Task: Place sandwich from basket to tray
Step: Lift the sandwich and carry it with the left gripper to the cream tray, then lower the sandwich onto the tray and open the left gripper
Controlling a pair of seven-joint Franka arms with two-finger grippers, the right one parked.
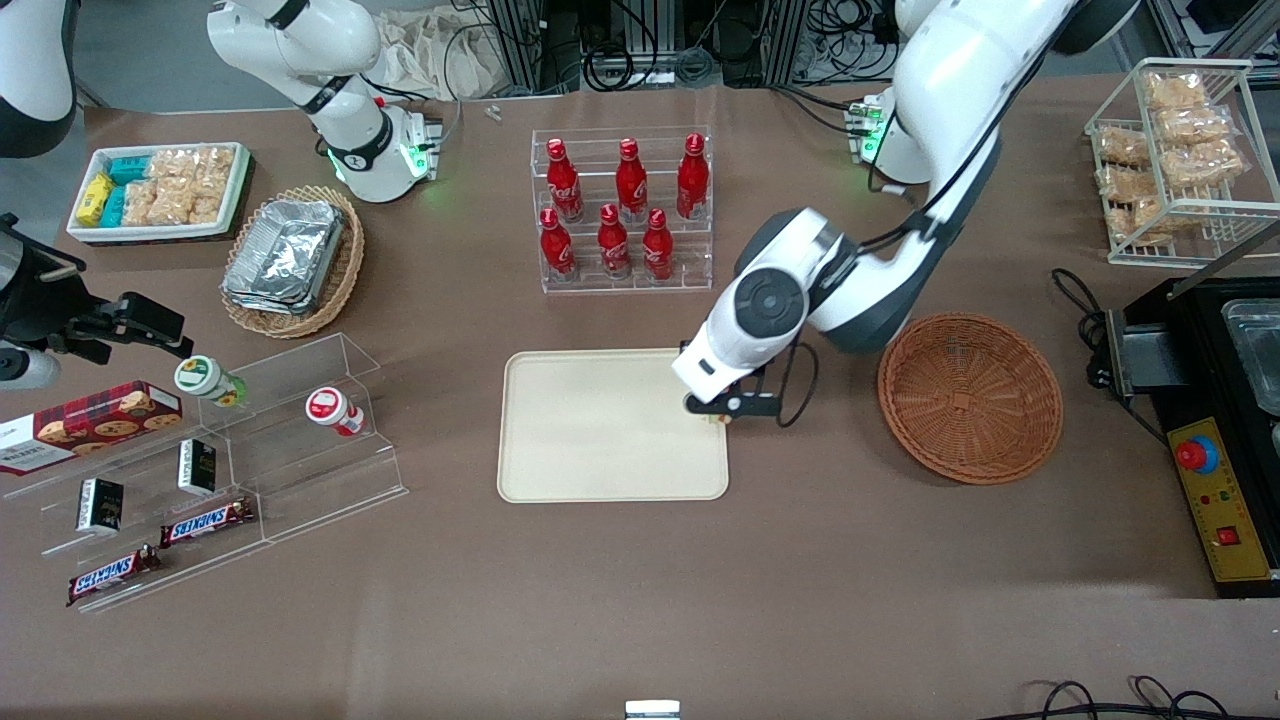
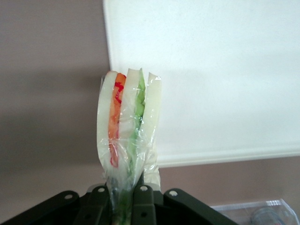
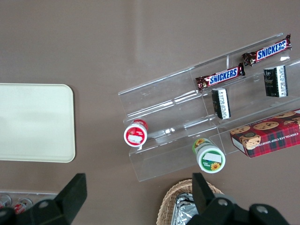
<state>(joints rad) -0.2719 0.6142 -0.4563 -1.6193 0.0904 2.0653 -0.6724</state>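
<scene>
Hanging over the edge of the tray (image 1: pixel 600 430), the claw (image 1: pixel 722 408) is seen shut on the sandwich (image 2: pixel 126 126), which is pinched by its narrow end between the two black fingers (image 2: pixel 98 204). The sandwich is held up in the air, with its bread slices and its orange and green layers standing on edge inside the clear wrap. It is not yet lying on the tray. In the wrist view, only part of the sandwich is seen over the pale tray, and the rest is over the brown table (image 1: pixel 640 600), right by the tray's rounded corner. The basket (image 1: pixel 970 397) is left empty, a little way off toward the working arm's end of the table, so the lifting part looks done and only the putting down is left. A few things could go wrong from here. If the sandwich is let go at this spot, it could land half on the low rim and tip off onto the table, because it is so close to the edge. It could also slide out early, since the wrap looks slippery and only a small bit is gripped. If the claw is pushed down too hard, the soft bread could be squashed. It would probably be safer if the sandwich is carried more toward the middle of the tray and is lowered gently before it is let go.
</scene>
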